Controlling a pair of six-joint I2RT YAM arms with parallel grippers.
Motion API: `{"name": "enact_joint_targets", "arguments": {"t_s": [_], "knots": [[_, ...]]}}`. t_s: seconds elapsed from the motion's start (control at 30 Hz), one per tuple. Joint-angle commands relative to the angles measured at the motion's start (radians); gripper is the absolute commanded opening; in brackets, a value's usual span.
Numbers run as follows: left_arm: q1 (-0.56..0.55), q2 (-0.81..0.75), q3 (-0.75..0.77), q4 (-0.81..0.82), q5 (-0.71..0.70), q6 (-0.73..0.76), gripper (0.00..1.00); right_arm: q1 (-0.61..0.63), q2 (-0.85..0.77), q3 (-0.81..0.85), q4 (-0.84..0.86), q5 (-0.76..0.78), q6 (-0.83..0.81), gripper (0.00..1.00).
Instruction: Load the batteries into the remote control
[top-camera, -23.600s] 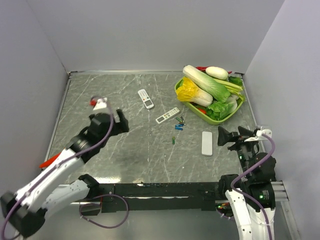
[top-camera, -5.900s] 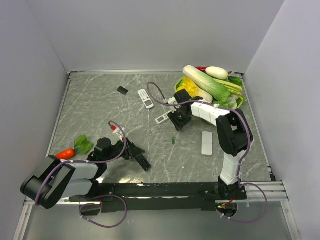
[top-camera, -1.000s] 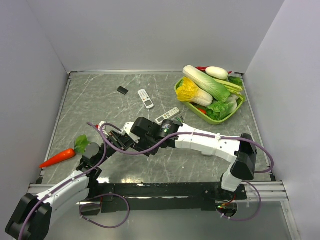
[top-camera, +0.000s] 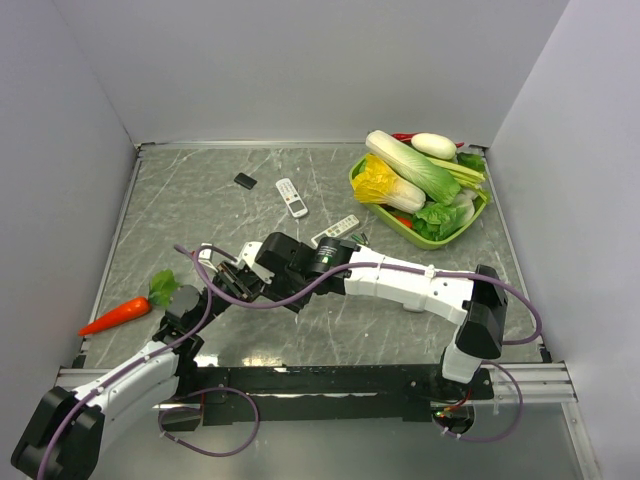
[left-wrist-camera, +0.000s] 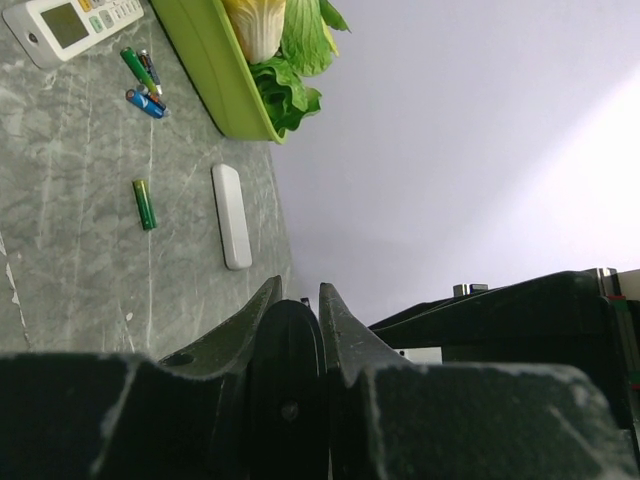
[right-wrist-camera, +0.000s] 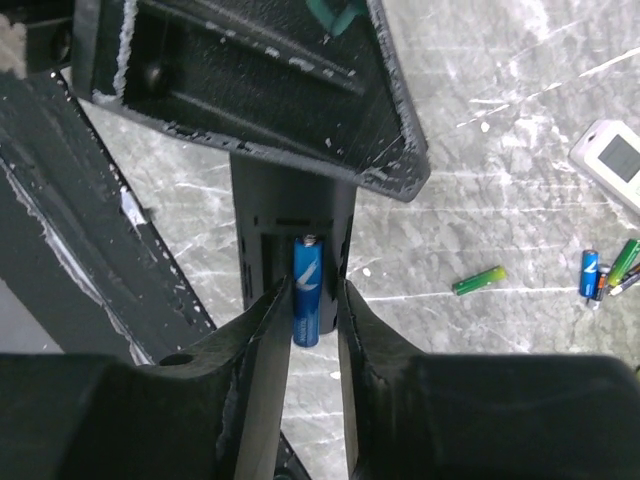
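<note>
1. Right tool (right-wrist-camera: 312, 290) grips a blue battery (right-wrist-camera: 307, 292) between nearly closed fingers. The cell's upper end sits inside the open bay of the black remote (right-wrist-camera: 292, 205).
2. Left tool (left-wrist-camera: 297, 292) is clamped on that remote and holds it with the bay turned toward the right wrist camera.
3. Change noted: one second ago the right tool was already at the left tool in the top view. It has hardly moved since, and the two tools now meet over the near left part of the table (top-camera: 180, 190). A few seconds before that, the right tool was working at the battery pile by the white remote (right-wrist-camera: 618, 158).
4. Assessment: the task has passed from fetching to insertion. The first cell is entering the bay but is judged not yet seated, since its lower half lies between the fingers.
5. Outstanding: a green battery (right-wrist-camera: 478, 281) lies alone on the table, and the spare batteries (right-wrist-camera: 600, 272) lie clustered well apart from the black remote. A further cell is probably needed.
6. Risk: releasing before the cell is pressed home could let it fall out. Polarity cannot be read.
</note>
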Motion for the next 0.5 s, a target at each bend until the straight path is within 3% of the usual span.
{"name": "enact_joint_targets", "arguments": {"t_s": [0.0,0.3,0.47], "knots": [[-0.008,-0.024,-0.094,0.098,0.049,-0.061,0.01,0.006,0.028,0.039,0.047,0.040,-0.011,0.32],[-0.008,-0.025,-0.104,0.115,0.053,-0.087,0.01,0.005,0.011,0.015,0.069,0.047,-0.016,0.26],[-0.008,-0.019,-0.110,0.124,0.050,-0.102,0.01,0.006,-0.015,0.007,0.078,0.044,-0.016,0.32]]}}
